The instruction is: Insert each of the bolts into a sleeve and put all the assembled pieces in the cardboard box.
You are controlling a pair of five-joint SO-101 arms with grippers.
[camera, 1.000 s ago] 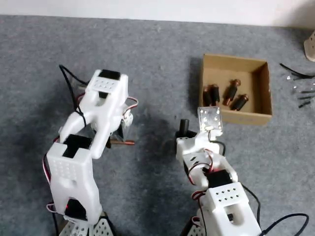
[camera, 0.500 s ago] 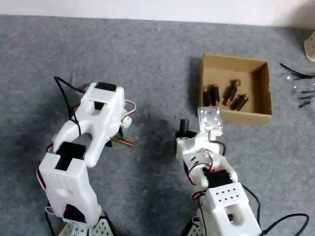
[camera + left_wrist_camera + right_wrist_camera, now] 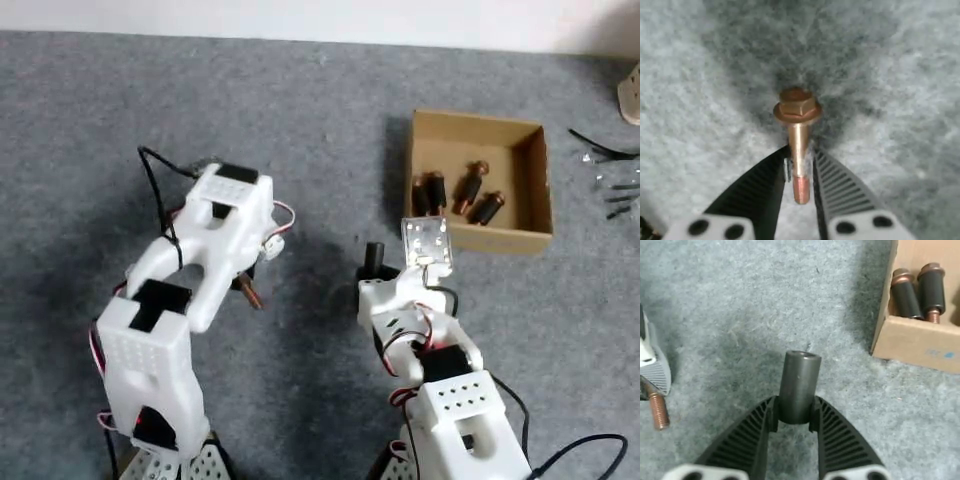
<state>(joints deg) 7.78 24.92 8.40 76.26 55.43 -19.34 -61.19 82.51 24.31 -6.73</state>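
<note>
Left end effector (image 3: 799,156) is clamping a copper bolt (image 3: 797,131) by the shank. The hex head is sticking out past the fingertips over the grey worktop (image 3: 330,110), and the threaded end is poking back between the jaws. In the high view this arm is sitting left of the worktop's centre.

Right end effector (image 3: 795,409) is gripping a dark sleeve (image 3: 799,382) at one end, with the open end pointing out past the fingertips. It is hanging near mid-worktop, just beside the cardboard box (image 3: 478,118) and not touching it. Bolt and sleeve are apart, with bare grey surface between them.

The box is resting toward the far right corner of the worktop and holding four assembled pieces (image 3: 468,189), lying side by side along its near wall. Thin black strips (image 3: 608,152) are lying at the right edge, beyond the box.
</note>
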